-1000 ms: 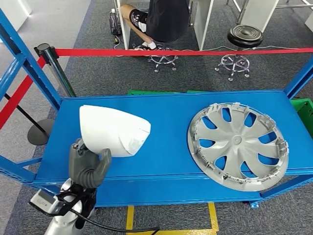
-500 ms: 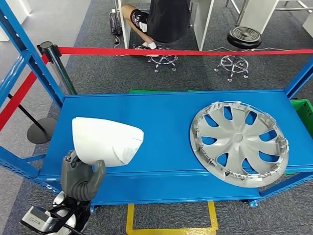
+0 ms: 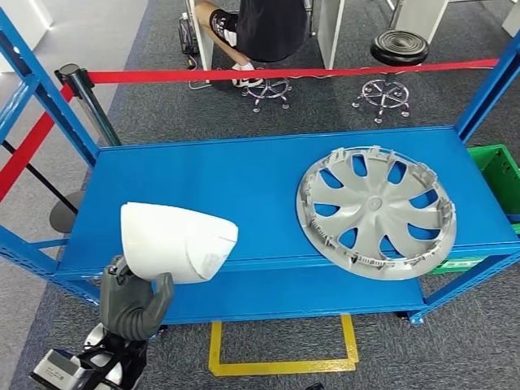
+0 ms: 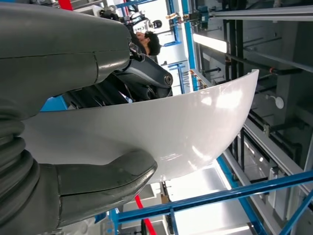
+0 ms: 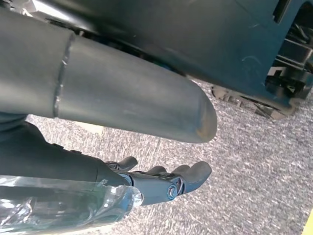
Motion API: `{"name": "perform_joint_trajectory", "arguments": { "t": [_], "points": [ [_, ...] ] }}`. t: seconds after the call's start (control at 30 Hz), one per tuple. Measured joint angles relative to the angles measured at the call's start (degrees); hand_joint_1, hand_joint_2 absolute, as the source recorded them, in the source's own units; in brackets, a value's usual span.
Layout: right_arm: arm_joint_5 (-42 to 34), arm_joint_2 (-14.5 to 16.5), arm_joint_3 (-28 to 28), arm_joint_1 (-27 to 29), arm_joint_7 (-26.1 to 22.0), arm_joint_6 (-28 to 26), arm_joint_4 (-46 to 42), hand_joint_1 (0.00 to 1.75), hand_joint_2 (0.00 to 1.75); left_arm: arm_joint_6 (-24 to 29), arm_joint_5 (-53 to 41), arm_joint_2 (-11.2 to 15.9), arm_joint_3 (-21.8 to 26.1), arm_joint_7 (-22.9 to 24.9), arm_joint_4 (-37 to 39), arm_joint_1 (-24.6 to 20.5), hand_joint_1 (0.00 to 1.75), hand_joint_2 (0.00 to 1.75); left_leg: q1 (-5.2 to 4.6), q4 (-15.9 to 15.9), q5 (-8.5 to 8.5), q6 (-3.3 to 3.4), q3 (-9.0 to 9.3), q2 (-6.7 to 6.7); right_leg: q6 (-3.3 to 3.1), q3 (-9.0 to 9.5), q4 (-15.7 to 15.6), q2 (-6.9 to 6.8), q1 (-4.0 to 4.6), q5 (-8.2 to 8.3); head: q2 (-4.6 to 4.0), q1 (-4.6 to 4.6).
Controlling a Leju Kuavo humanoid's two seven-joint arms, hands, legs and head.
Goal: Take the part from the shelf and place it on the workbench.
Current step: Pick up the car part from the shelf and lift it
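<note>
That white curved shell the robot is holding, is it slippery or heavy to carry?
Probably slippery: the white shell is glossy, with bright reflections across its skin. It looks stiff, keeping its curve though the left hand grips just one end. Likely light for its size, since it appears to be a thin hollow cover held up by one hand.

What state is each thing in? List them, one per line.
White curved part: held by the left hand, lifted at the shelf's front edge.
Left hand: gripping the part, thumb on one face.
Right hand: holding nothing, fingers apart, above carpet.
Wheel cover: lying flat on the blue shelf, untouched.
</note>
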Motion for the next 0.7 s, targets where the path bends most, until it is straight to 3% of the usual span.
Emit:
{"name": "perform_joint_trajectory", "arguments": {
  "t": [0.07,0.1,0.2,0.23,0.27,0.33,0.37,0.4,0.43,0.47,0.5,0.57,0.6,0.63,0.7],
  "points": [
    [-0.3,0.0,-0.1,-0.1,-0.6,0.7,0.0,0.0,0.0,-0.1,0.1,0.0,0.0,0.0,0.0,-0.1,1.75,1.75,-0.11,-7.7,1.2,0.44,5.15,-0.03,0.42,-0.76,0.1,0.08,0.18,0.9,0.0,-0.01],
    [-0.4,0.1,-0.1,-0.1,-1.0,1.0,0.0,0.0,0.0,-0.1,0.2,0.0,0.0,0.0,0.0,-0.1,1.75,1.75,-0.2,-10.2,1.0,0.66,6.6,-0.07,0.73,-0.98,0.1,0.09,0.25,1.39,0.0,-0.02],
    [-0.8,0.1,-0.4,0.0,-1.8,1.8,0.0,0.0,0.0,-0.3,0.3,0.1,0.1,0.0,0.0,0.0,1.75,1.75,-0.4,-11.8,1.3,1.67,6.54,-0.1,1.89,-1.32,-0.3,0.08,0.09,2.5,0.0,0.01],
    [-0.8,0.1,-0.5,0.0,-1.9,1.9,0.0,0.0,0.0,-0.3,0.3,0.1,0.1,0.0,0.0,0.1,1.75,1.75,-0.37,-11.8,1.82,2.14,6.13,-0.03,2.23,-1.65,0.2,0.06,0.0,1.6,0.0,0.07],
    [-0.8,0.1,-0.6,0.1,-1.9,1.9,0.0,0.0,0.0,-0.3,0.3,0.1,0.1,0.0,0.0,0.1,1.75,1.75,-0.29,-11.9,2.4,2.54,5.65,0.05,2.52,-2.23,1.8,0.04,-0.04,-0.34,0.0,0.14],
    [-0.9,0.1,-0.8,0.0,-2.0,2.0,0.0,0.0,0.0,-0.3,0.3,0.1,0.1,0.0,0.0,0.2,1.75,1.75,-0.3,-11.9,3.6,3.05,4.31,0.18,2.91,-4.06,8.5,-0.02,-0.06,-6.21,0.0,0.34],
    [-0.9,0.1,-0.8,0.0,-2.0,2.0,0.0,0.0,0.0,-0.3,0.3,0.1,0.1,0.0,0.0,0.2,1.75,1.75,-0.36,-11.8,4.24,3.14,3.53,0.21,3.04,-4.82,12.3,-0.01,-0.05,-8.38,0.0,0.38],
    [-0.9,0.1,-0.8,0.0,-2.0,2.0,0.0,0.0,0.0,-0.3,0.3,0.1,0.2,0.0,0.0,0.2,1.75,1.75,-0.44,-11.8,4.87,3.17,2.69,0.24,3.09,-5.06,15.3,-0.01,-0.03,-9.23,0.0,0.39],
    [-0.9,0.1,-0.8,0.0,-2.0,2.1,0.0,0.0,0.0,-0.3,0.3,0.1,0.2,0.0,0.0,0.3,1.75,1.75,-0.53,-11.7,5.46,3.16,1.88,0.25,3.04,-4.48,16.4,-0.01,-0.01,-8.69,0.0,0.38],
    [-1.1,0.1,-0.9,0.0,-2.0,2.2,0.0,0.0,0.0,-0.3,0.3,0.1,0.2,0.0,0.0,0.3,1.75,1.75,-0.61,-11.6,6.01,3.1,1.13,0.25,2.88,-2.86,15.4,-0.01,0.02,-7.19,0.0,0.38],
    [-1.4,0.1,-1.0,0.0,-2.3,2.5,0.0,0.0,0.0,-0.4,0.3,0.1,0.2,0.0,0.0,0.3,1.75,1.75,-0.67,-11.6,6.53,2.99,0.47,0.25,2.63,-0.21,12.4,-0.01,0.08,-5.58,0.0,0.38],
    [-2.4,0.1,-1.4,-0.2,-3.1,3.5,-0.1,0.0,0.0,-0.6,0.3,0.2,0.2,0.0,0.0,0.4,1.75,1.75,-0.81,-11.5,7.48,2.6,-0.45,0.25,1.97,6.18,3.3,0.0,0.32,-5.17,0.0,0.36],
    [-2.8,0.2,-1.6,-0.3,-3.5,3.9,-0.1,0.0,0.0,-0.7,0.3,0.3,0.2,0.0,0.0,0.4,1.75,1.75,-0.84,-11.4,7.95,2.33,-0.67,0.26,1.7,8.3,-0.1,0.04,0.47,-5.71,0.0,0.32],
    [-3.2,0.2,-1.9,-0.3,-3.8,4.3,-0.2,0.0,0.0,-0.8,0.3,0.4,0.3,0.0,0.0,0.5,1.75,1.75,-0.83,-11.4,8.4,2.02,-0.81,0.29,1.45,9.27,-2.1,0.09,0.63,-6.36,0.0,0.31],
    [-3.6,0.3,-2.4,-0.3,-4.1,4.6,-0.2,0.0,0.0,-0.8,0.3,0.5,0.3,0.0,0.0,0.6,1.75,1.75,-0.72,-11.4,9.01,1.36,-1.1,0.29,0.76,8.77,-2.6,0.06,0.69,-5.81,0.0,0.31]
  ]
}}
